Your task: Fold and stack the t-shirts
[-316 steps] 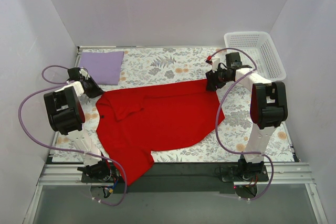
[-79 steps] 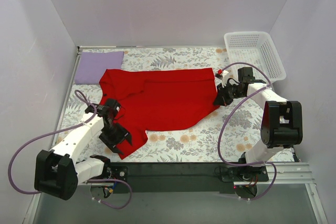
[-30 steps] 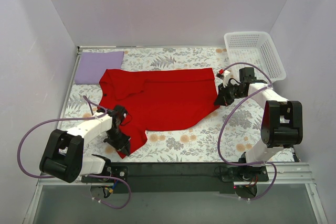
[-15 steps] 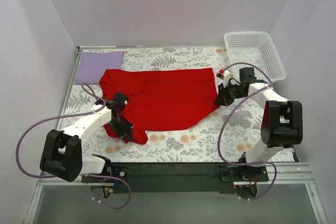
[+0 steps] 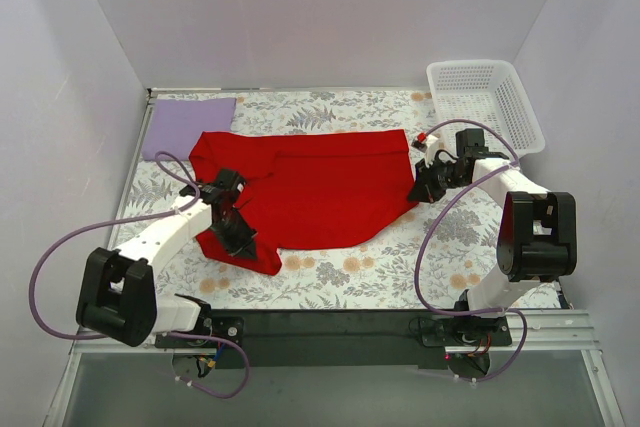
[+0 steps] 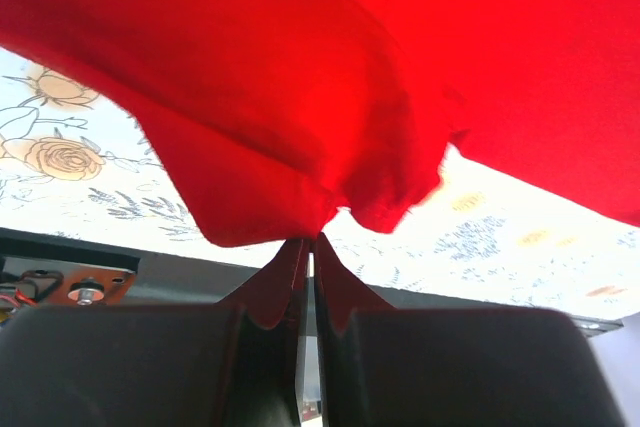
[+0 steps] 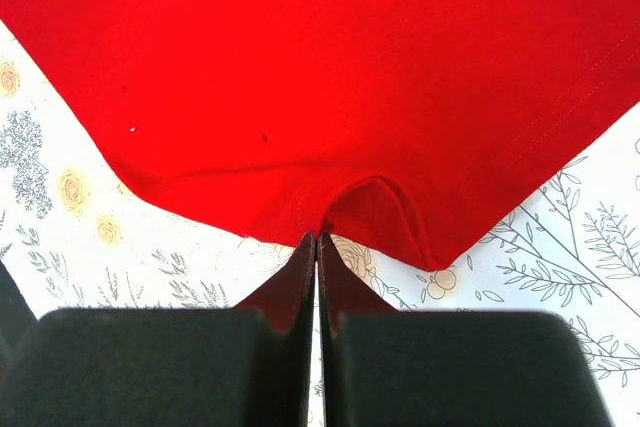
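- Lower left: the left gripper (image 5: 238,237) is pinched tight on the red t-shirt (image 5: 320,187) at its near corner.
- Right of centre: the right gripper (image 5: 418,192) is clamped on its right edge. The long axis runs left-right between them.
- Upper left: the lavender t-shirt (image 5: 188,127) lies flat, nearer the left gripper.
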`<state>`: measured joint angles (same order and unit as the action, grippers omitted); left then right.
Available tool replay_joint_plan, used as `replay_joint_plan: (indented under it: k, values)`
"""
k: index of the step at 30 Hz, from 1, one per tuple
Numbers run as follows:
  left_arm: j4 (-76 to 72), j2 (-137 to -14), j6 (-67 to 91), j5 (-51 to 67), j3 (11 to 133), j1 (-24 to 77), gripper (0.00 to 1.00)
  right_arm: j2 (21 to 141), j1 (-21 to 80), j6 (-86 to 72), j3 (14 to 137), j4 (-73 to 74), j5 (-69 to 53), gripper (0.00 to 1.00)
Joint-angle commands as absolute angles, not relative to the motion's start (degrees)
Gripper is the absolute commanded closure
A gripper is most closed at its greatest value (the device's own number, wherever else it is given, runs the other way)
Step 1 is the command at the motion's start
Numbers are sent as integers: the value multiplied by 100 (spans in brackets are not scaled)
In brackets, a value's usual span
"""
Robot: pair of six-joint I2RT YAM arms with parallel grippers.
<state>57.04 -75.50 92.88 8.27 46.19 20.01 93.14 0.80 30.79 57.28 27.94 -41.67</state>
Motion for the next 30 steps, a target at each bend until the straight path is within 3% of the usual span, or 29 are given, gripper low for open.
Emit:
replay_joint_plan:
  k: [1, 18, 30]
  values:
    - [5687, -7129, 9176, 896, 4860, 2021, 100, 9141, 53, 3190, 5783, 2909, -4368, 99]
    - [5678, -5661, 9360, 581, 4983, 2004, 100, 8086, -149, 3287, 5432, 2918, -3999, 99]
    - [5739, -5449, 9439, 70, 5590, 1960, 100, 7699, -149, 3173, 5555, 2936, -3744, 99]
